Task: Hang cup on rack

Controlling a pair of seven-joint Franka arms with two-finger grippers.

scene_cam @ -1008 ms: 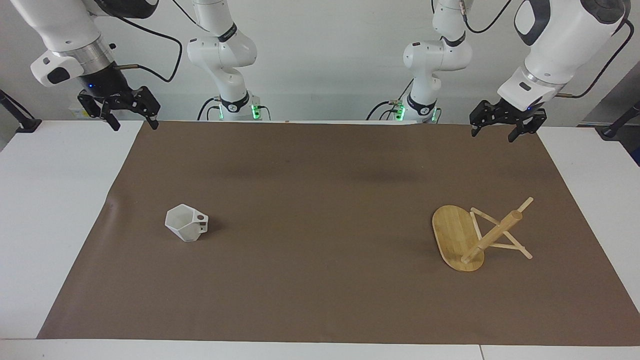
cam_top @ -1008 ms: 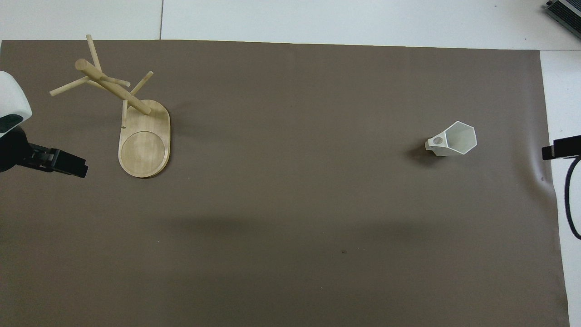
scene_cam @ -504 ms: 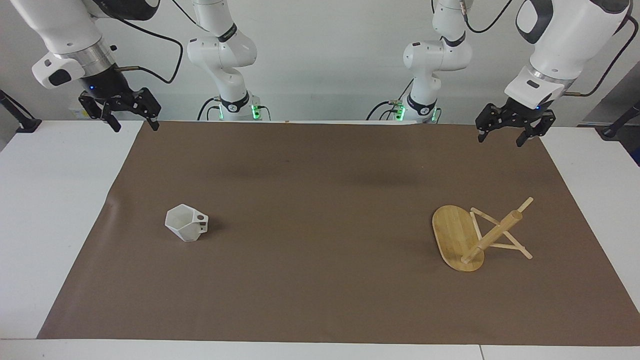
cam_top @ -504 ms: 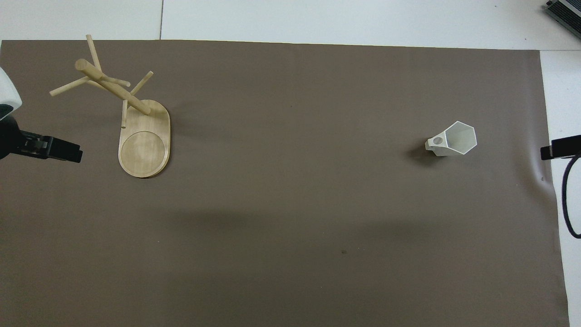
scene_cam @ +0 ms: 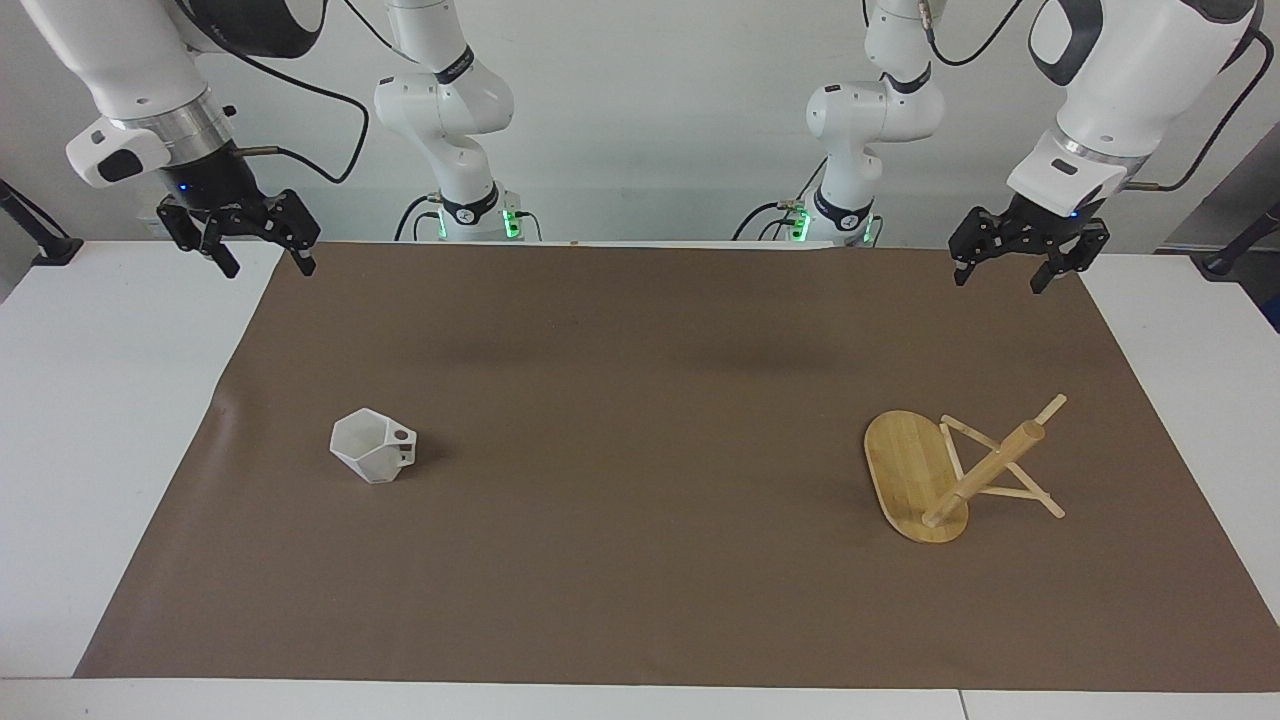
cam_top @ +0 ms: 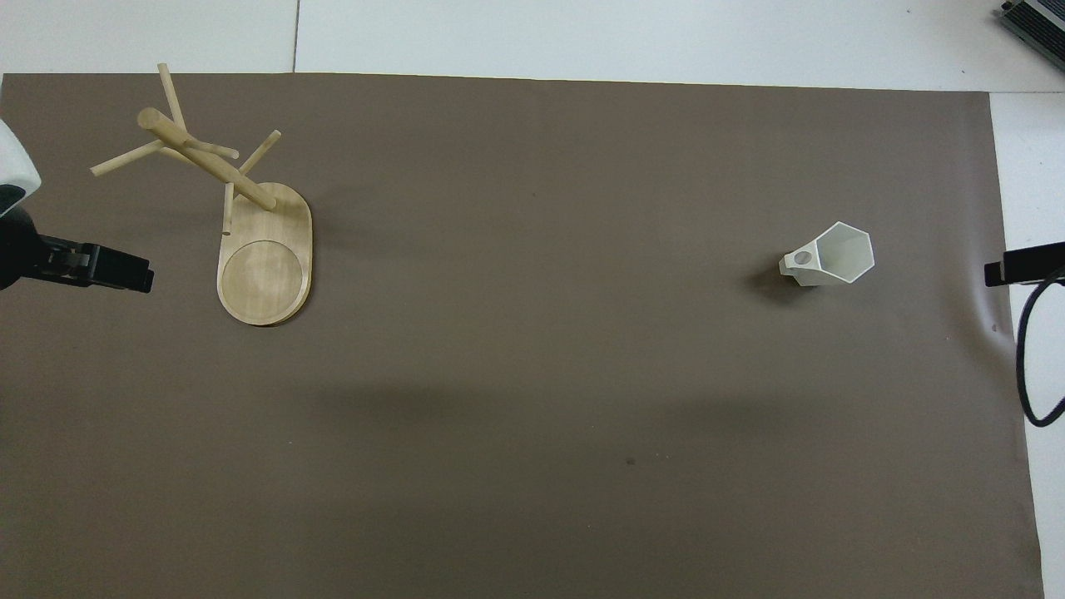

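Observation:
The white faceted cup stands upright on the brown mat toward the right arm's end, its pierced tab handle pointing toward the middle of the table; it also shows in the overhead view. The bamboo rack stands on its oval base toward the left arm's end, with its post and thin pegs bare; the overhead view shows it too. My left gripper hangs open and empty, high over the mat's edge at the rack's end. My right gripper hangs open and empty, high over the mat's corner at the cup's end.
The brown mat covers most of the white table. A black cable hangs by the right arm. The two arm bases stand at the table's robot end.
The left gripper has shifted a little outward over the mat's edge and turned slightly. The right gripper has shifted only slightly. The cup and the rack have not moved.

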